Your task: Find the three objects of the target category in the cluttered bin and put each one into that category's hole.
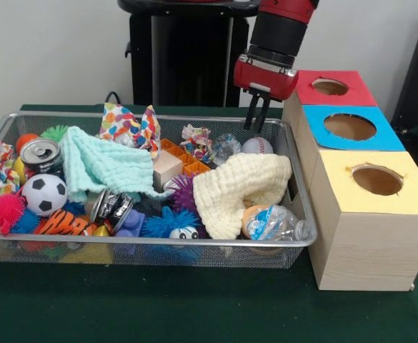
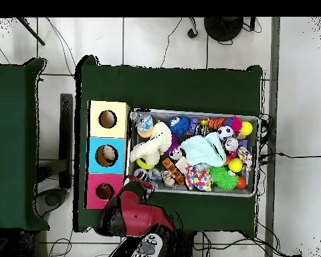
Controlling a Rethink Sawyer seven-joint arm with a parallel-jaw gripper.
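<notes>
Hung empty and open, claw (image 1: 258, 113) above wire bin (image 1: 303, 214)'s far corner beside red-topped hole (image 1: 329, 86), well apart from orange tiger (image 1: 64, 224) at opposite near corner, past baseball (image 1: 257, 146), cream cloth (image 1: 241, 187), mint cloth (image 1: 105, 166).

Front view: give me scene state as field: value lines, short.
gripper: empty, fingers hanging over the bin's far right corner
bin: wire mesh basket, full of clutter
tiger plush: near front left, beside soccer ball
cloths: mint one centre-left, cream one right
red hole: farthest box
blue hole: something tan inside
yellow hole: nearest box
</notes>
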